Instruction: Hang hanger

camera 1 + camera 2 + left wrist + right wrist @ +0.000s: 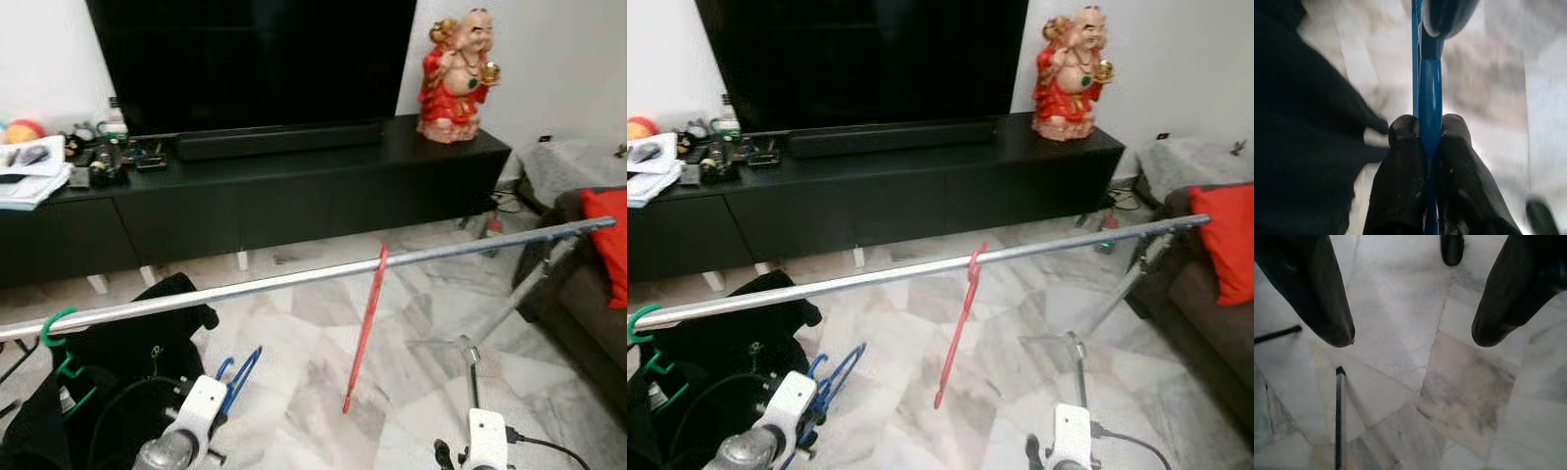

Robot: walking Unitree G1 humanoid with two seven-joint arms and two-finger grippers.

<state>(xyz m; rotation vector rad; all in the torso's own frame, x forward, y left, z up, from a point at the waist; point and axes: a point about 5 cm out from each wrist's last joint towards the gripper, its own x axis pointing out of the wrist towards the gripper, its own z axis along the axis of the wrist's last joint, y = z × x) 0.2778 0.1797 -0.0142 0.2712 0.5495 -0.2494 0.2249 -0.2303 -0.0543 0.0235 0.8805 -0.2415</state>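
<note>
Clamped between the two black fingers of the left gripper (pixel 1429 139), a thin blue plastic hanger (pixel 238 377) is sitting low, below the long silver metal rail (pixel 294 279) and beside a heap of black clothing (pixel 118 362). Pale marble floor (pixel 1400 347) is showing between the fingers of the right gripper (pixel 1413 335), which are standing wide apart and holding nothing.

Further out, a red plastic hanger (pixel 364 328) is hanging from the middle of the rail, and a green plastic hanger (pixel 57 338) is hooking over the rail's left end, above the clothing. Beyond the rail, a long black TV cabinet (pixel 294 191) is carrying a large dark television (pixel 250 59), a red and gold laughing figurine (pixel 456 73) at its right end and small clutter at its left. A red cushion (pixel 609 240) is lying on the dark sofa (pixel 578 294) on the right.
</note>
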